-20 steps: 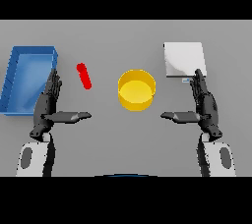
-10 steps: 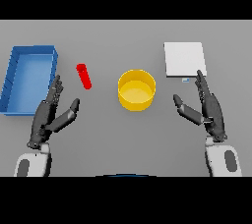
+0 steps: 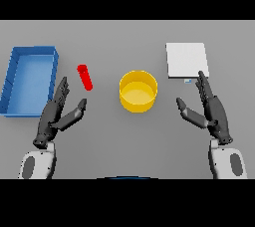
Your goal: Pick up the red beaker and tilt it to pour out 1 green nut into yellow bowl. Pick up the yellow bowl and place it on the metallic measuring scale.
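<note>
From left you see the blue tray point(image 3: 31, 79), your left hand point(image 3: 56, 115) spread near the upright red beaker point(image 3: 85, 77) — then the yellow bowl point(image 3: 138, 91) at centre, your right hand point(image 3: 211, 111) spread, near side of the metallic scale point(image 3: 186, 59).

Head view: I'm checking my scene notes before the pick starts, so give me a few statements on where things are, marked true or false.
1. The red beaker stands on the table between the blue tray and the yellow bowl. True.
2. The left hand grips the beaker. False: it is open and apart from it.
3. The bowl sits on the measuring scale. False: it stands on the table, left of the scale.
4. The right hand is open, below the scale. True.
</note>
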